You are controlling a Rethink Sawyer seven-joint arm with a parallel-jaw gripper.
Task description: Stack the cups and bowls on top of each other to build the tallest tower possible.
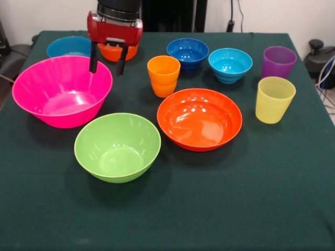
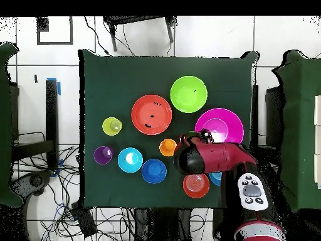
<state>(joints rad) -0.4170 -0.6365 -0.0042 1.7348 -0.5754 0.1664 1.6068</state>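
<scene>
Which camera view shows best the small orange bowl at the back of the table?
The overhead view: the small orange bowl appears there as a nearly full round shape beside the arm. In the front view, the pincer and its red housing hang in front of the bowl, so only its lower part shows.

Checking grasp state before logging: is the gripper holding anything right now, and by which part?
Nothing is held. The gripper is open, its fingers hanging empty above the far rim of the pink bowl.

In the front view, the large pink plastic bowl point(image 1: 62, 90) is set left of the lime green plastic bowl point(image 1: 117, 147); the shallow orange plastic bowl point(image 1: 199, 118) is placed right of it, with the translucent yellow plastic tumbler point(image 1: 275, 99) farther right.
</scene>
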